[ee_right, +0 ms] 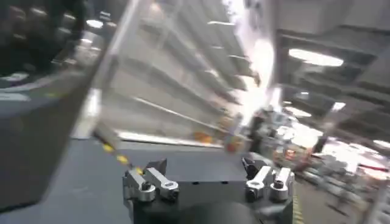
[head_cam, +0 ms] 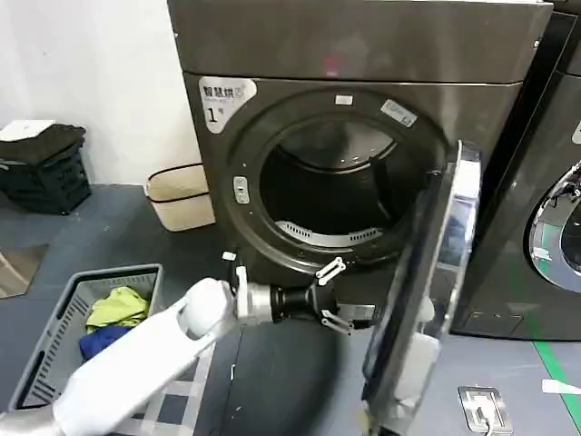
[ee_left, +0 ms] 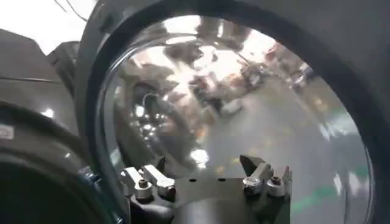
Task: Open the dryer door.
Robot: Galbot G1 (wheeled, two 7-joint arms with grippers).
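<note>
The dryer door stands swung wide open at about 4 o'clock from the drum opening, hinged on the machine's right side and seen nearly edge-on, its chrome ring facing away from the drum. The left gripper hangs just below the opening's lower rim, between the machine front and the door's inner face, its jaws spread and holding nothing. In the left wrist view that gripper points at the door's curved glass. The right gripper has its jaws spread too, with nothing between them.

One laundry basket holding clothes sits on the floor at 8 o'clock. One beige bin stands at 9 o'clock, one dark crate beyond it. One neighbouring machine stands at 3 o'clock.
</note>
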